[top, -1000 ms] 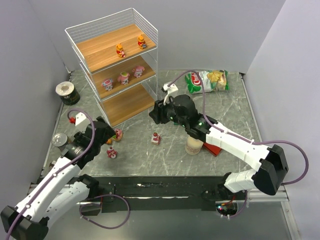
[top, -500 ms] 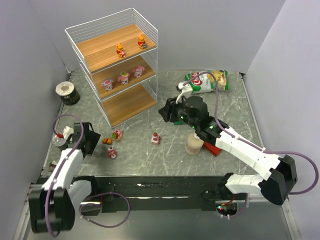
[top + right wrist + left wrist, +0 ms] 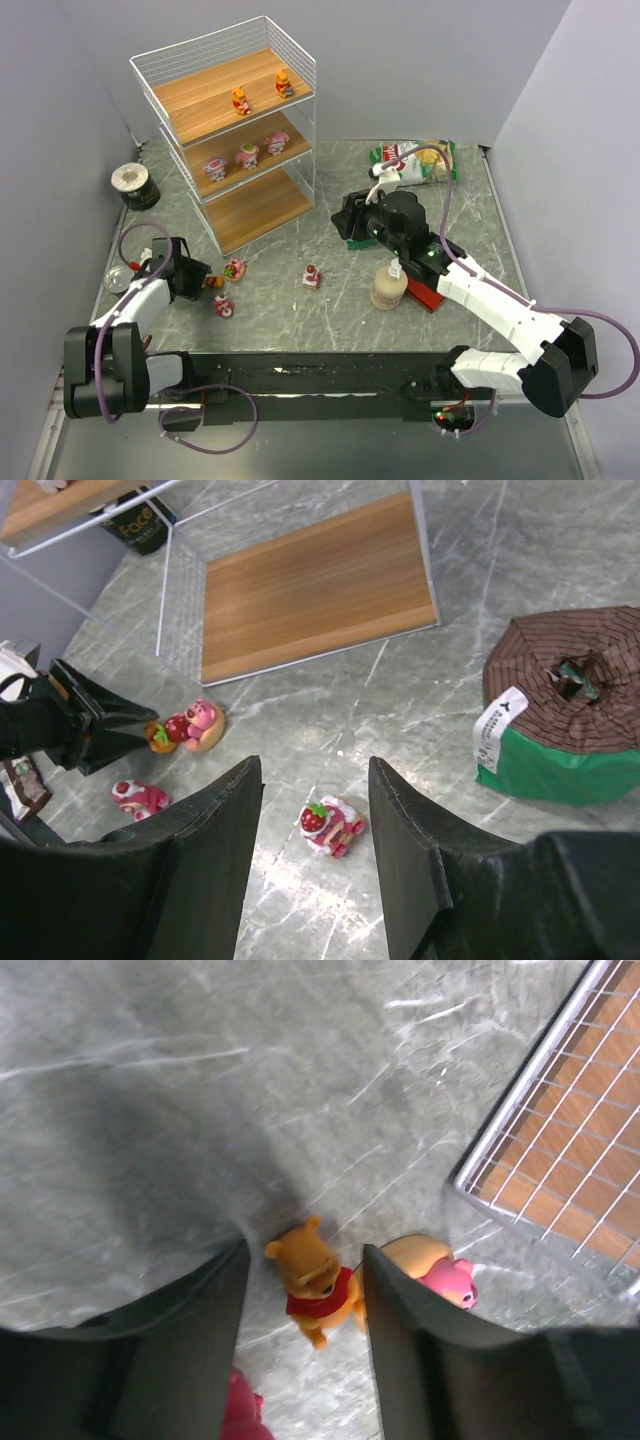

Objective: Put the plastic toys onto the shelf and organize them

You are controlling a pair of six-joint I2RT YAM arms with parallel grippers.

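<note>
Now the left claw point(image 3: 304, 1255) stands open astride the orange bear point(image 3: 312, 1282) on the table point(image 3: 150, 1080), a pink toy point(image 3: 447, 1280) just beyond one finger and the shelf point(image 3: 570, 1130) near, so closing could pinch that neighbour or skid the bear aside; the right claw point(image 3: 315, 770) hangs open, empty.

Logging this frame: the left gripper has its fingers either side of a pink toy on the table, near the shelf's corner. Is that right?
Not pink: the toy between the fingers of the left gripper is the orange bear in a red shirt, on the table near the shelf's corner. The left wrist view shows it.
</note>
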